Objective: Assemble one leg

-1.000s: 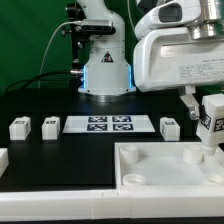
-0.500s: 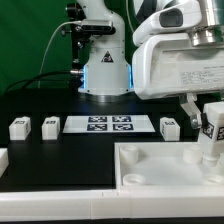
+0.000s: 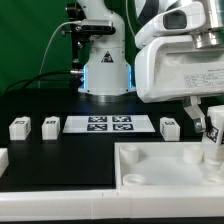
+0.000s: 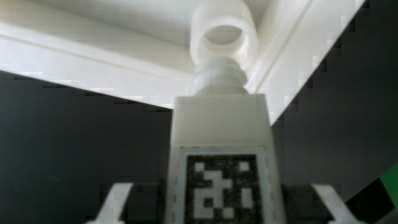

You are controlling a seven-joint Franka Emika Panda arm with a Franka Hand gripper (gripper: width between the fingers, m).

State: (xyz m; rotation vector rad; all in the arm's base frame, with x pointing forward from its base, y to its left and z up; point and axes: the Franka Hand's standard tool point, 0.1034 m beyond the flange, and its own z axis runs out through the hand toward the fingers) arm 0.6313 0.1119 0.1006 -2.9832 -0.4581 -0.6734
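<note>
Meanwhile, loose legs [image 3: 18,127] [image 3: 49,125] [image 3: 169,126] flank the marker board [image 3: 109,124]; fingers [image 4: 121,203] grip another leg [image 3: 213,130].

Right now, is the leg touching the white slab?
Cannot tell. The wrist view shows the leg pointing at the slab's socket, neither contact nor gap plainly.

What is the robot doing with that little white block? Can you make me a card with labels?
Held piece: leg, its marker tag facing the wrist camera
Fingers: fingers shut on the leg, one on each side
Leg's end: threaded tip pointing at a round socket
Socket is in: large white slab
Screwed in yet: cannot tell
Loose legs: loose legs, three on the black table
Marker board: marker board, flat on the table among them
</note>
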